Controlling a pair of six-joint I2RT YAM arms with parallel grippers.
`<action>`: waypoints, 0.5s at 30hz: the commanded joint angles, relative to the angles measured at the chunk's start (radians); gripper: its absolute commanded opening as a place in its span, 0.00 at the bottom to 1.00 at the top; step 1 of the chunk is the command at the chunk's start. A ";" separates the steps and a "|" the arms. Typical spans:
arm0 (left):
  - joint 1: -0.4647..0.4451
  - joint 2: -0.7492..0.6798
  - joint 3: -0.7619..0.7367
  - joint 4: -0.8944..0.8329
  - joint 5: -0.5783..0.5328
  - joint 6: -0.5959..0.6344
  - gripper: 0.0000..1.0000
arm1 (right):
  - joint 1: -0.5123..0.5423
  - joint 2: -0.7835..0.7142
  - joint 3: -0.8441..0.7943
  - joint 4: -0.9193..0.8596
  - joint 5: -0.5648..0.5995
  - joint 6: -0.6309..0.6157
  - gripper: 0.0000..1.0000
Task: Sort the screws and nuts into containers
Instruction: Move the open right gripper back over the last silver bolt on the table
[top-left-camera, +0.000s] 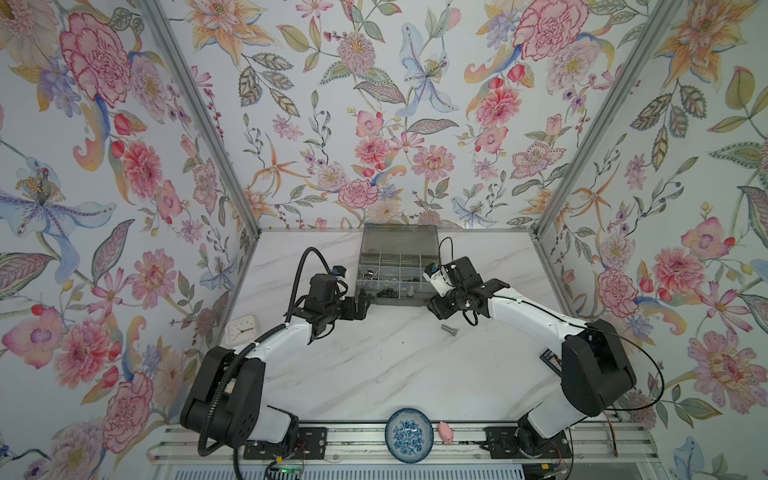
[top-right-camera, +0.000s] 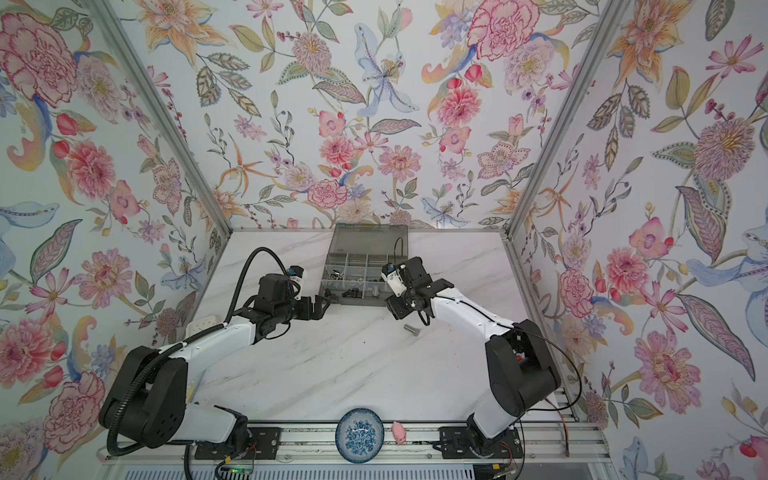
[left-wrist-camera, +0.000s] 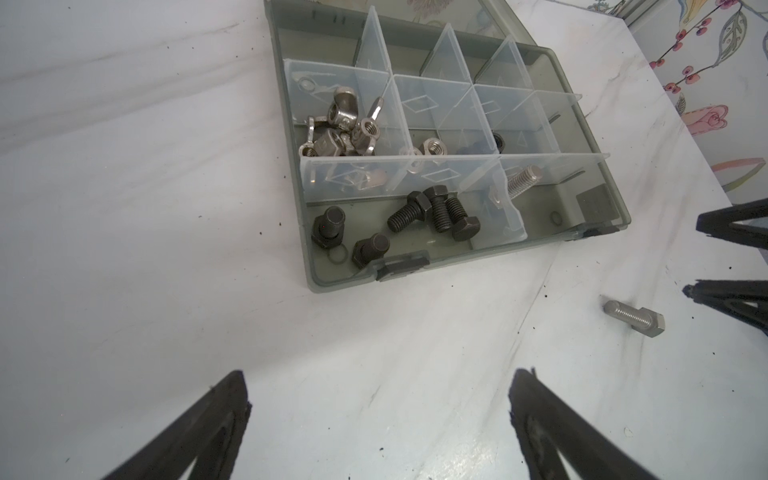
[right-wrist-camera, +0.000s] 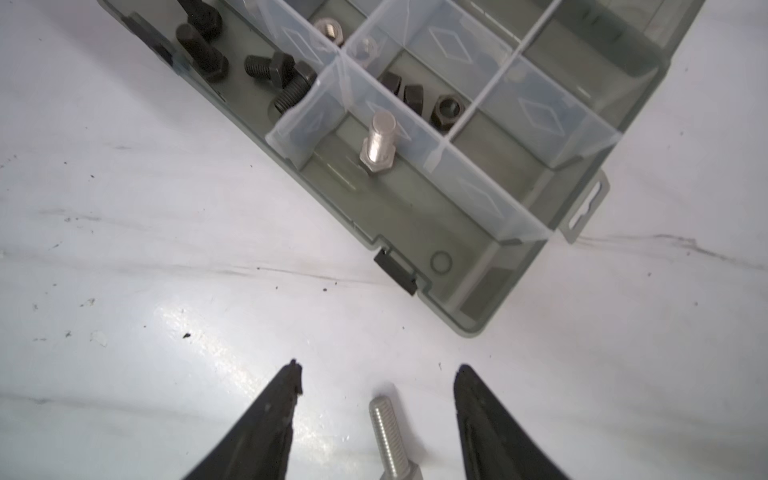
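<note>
— The right hand (right-wrist-camera: 378, 370) hangs open over the tabletop (right-wrist-camera: 124, 249), its jaws either side of a loose silver screw (right-wrist-camera: 390, 436) without touching it. The left hand (left-wrist-camera: 380, 374) waits wide open and empty beside the organizer box (right-wrist-camera: 465, 320).

— Where might this slip?

— Likely at the pinch. The threaded shaft is round and lies free on smooth marble, so fingers closing off-centre could roll it or flick it away. On the carry, a drop too near a divider may land it among the black hex nuts (right-wrist-camera: 413, 97), or topple the standing silver screw (right-wrist-camera: 376, 141), which is balanced on its head in a near compartment.

— And the tally?

— Two silver screws: one boxed, one out, just in front of the box. Five black screws (left-wrist-camera: 436, 214) sit in the neighbouring near compartment. There are three black hex nuts and one silver round nut (left-wrist-camera: 432, 147). The wing nuts (left-wrist-camera: 345, 124) lie too tangled to count surely, perhaps four. The loose screw is the only fastener seen outside the box.
</note>
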 joint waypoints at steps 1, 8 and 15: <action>0.012 0.007 0.016 0.001 0.017 -0.002 0.99 | -0.014 -0.018 -0.047 -0.034 -0.017 0.055 0.64; 0.012 0.010 0.019 0.000 0.017 -0.001 0.99 | -0.036 0.012 -0.073 -0.092 -0.001 0.097 0.67; 0.012 0.007 0.018 -0.005 0.015 -0.004 0.99 | -0.067 0.045 -0.084 -0.123 -0.025 0.122 0.68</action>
